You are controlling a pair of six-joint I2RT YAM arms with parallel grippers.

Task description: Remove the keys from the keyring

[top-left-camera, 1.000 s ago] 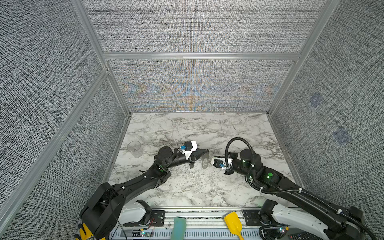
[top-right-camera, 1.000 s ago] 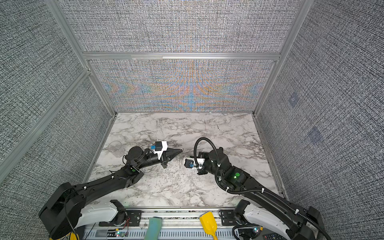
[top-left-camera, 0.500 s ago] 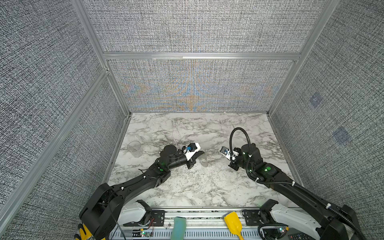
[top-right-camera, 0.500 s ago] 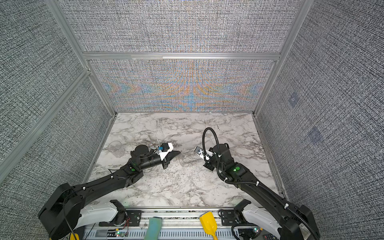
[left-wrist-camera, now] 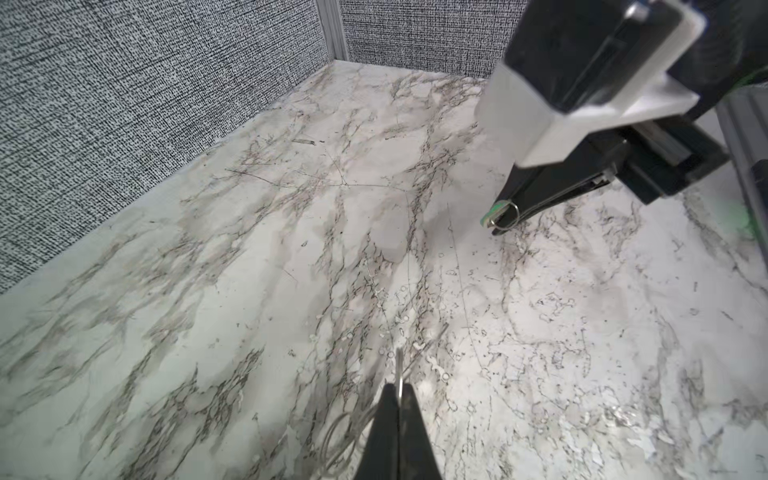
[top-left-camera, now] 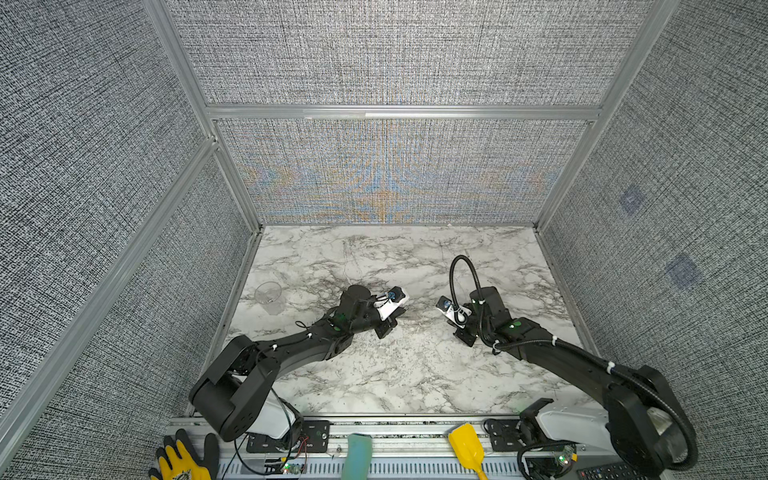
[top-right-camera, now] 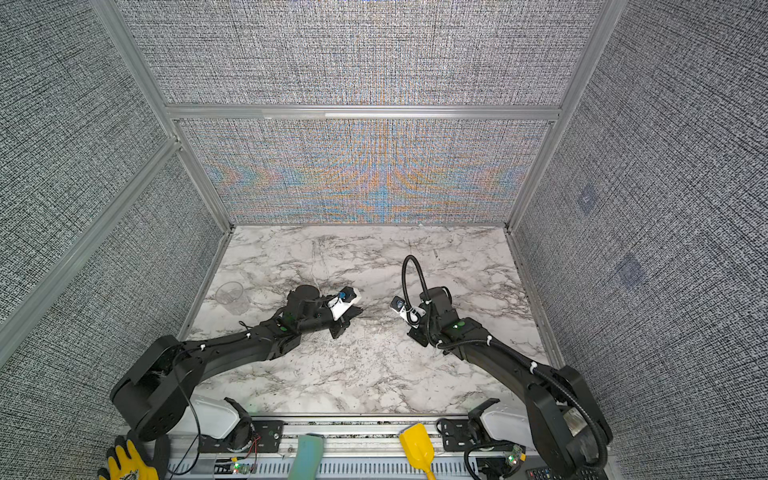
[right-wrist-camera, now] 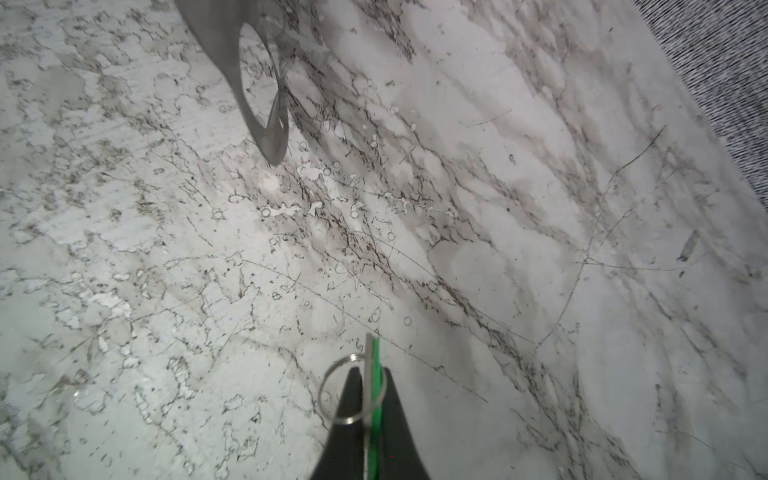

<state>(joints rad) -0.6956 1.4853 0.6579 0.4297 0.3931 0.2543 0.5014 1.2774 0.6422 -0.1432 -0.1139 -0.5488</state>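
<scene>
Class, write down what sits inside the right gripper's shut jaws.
A green key tag, edge-on, its small metal ring sticking out of the right gripper. The fingers cover the tag's rest.

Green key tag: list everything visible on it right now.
The green key tag is a thin, flat plastic piece, edge-on in the right wrist view: a green strip with a pale grey layer beside it. The right gripper is shut on it, only its end poking past the fingertips. Its small silver metal ring seems looped through the tag's end. No other contact is visible.
</scene>
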